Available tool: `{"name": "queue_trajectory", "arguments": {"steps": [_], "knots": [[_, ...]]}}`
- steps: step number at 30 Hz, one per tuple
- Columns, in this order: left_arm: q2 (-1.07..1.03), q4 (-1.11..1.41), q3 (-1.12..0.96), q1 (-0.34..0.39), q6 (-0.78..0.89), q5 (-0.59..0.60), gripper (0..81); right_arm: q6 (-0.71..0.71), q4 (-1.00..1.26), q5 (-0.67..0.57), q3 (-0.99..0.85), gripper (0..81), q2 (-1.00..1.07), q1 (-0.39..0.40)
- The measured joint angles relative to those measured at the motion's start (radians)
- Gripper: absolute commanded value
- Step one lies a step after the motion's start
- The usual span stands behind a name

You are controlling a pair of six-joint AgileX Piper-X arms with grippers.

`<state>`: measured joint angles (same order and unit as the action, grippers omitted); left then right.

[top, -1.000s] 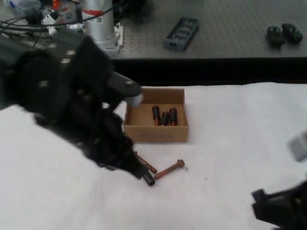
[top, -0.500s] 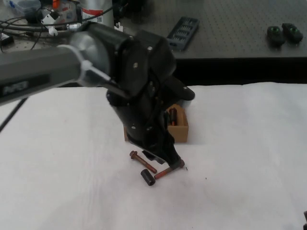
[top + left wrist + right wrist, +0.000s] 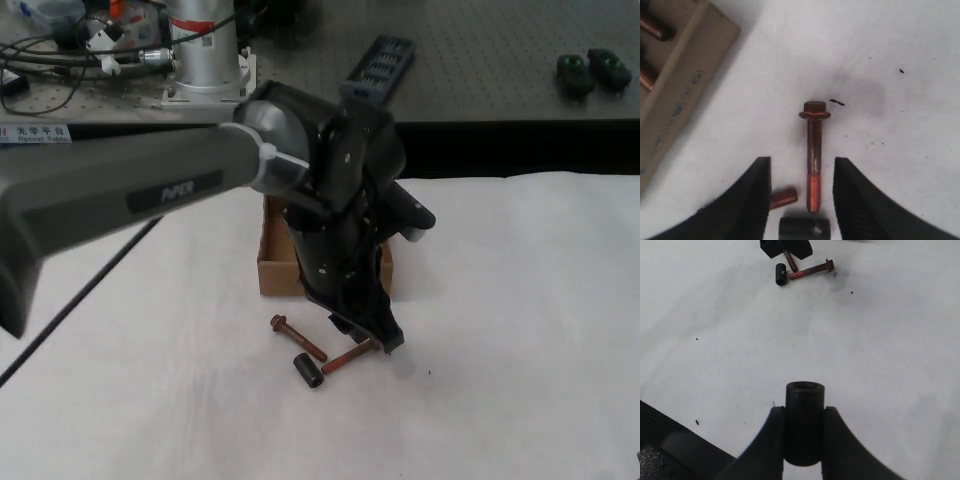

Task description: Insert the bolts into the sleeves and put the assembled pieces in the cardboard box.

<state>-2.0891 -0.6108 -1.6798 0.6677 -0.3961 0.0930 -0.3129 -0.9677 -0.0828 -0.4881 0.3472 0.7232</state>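
Closest to me, my right hand [image 3: 804,412] is closed snugly on a black sleeve [image 3: 805,402]. It holds the sleeve upright between the two fingers, bore end up, above the white-covered surface [image 3: 890,365].

Farther out, a loose sleeve [image 3: 308,370] lies on its side on the white cover. Just beyond it are two copper-coloured bolts, their threaded ends coming together near the sleeve and their heads spread apart. My left hand [image 3: 802,165] hangs over the bolt [image 3: 814,150] whose flanged head points away from the wrist. The fingers [image 3: 757,190] are spread wide, one on each side of the shank, with a gap on both sides, so the hand has hold of nothing. The second bolt [image 3: 297,337] lies at an angle beside it, and its threaded tip pokes out from under one finger, just beside the first bolt's threads.

Behind the bolts stands the cardboard box [image 3: 275,270], partly hidden by my left arm. The left wrist view shows copper-coloured pieces [image 3: 651,27] inside it.

Farthest off is a dark surface dotted with holes [image 3: 480,70].
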Motion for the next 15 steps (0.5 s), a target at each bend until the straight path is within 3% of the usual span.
{"name": "queue_trajectory", "arguments": {"steps": [15], "knots": [[-0.073, 0.024, -0.005, 0.000, 0.000, 0.003, 29.3, 0.000, 0.000, 0.000, 0.000, 3.6, 0.000, 0.000]]}}
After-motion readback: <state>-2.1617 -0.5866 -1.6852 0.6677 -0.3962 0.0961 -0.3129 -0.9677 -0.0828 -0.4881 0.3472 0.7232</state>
